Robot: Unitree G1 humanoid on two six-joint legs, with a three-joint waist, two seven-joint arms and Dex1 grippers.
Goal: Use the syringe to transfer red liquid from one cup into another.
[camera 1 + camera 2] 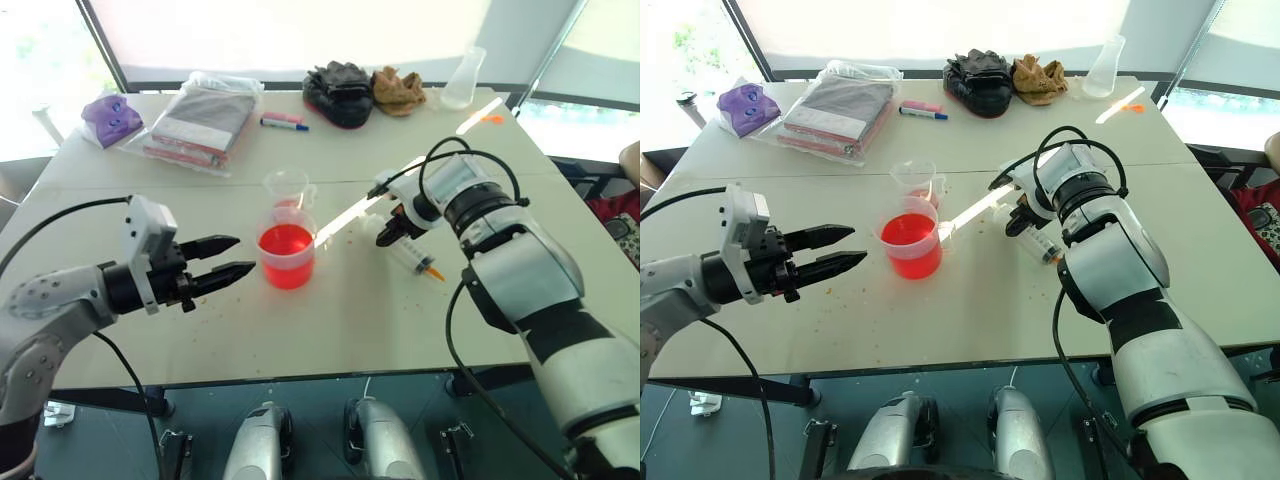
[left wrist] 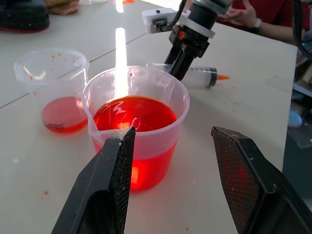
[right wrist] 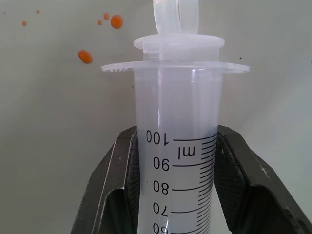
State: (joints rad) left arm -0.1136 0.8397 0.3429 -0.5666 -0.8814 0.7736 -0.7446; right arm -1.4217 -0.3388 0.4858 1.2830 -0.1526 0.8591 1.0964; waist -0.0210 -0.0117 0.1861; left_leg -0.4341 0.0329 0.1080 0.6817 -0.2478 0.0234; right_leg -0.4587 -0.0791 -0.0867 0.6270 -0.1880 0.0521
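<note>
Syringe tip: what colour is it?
Orange; the syringe tip shows best in the left wrist view.

Syringe (image 1: 412,257) flat beside red-filled cup (image 1: 287,255)

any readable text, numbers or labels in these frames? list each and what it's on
"100", "90", "80", "70": black scale numbers on the large clear plastic syringe barrel, which the right claw has clamped.
"ml": printed on the same barrel, beside the top scale marks.
A further number below "70" is cut off by the picture's edge.
Red-and-grey packets in the clear plastic bag: print too small to read.
Blue-capped marker pen: no legible label.
</note>
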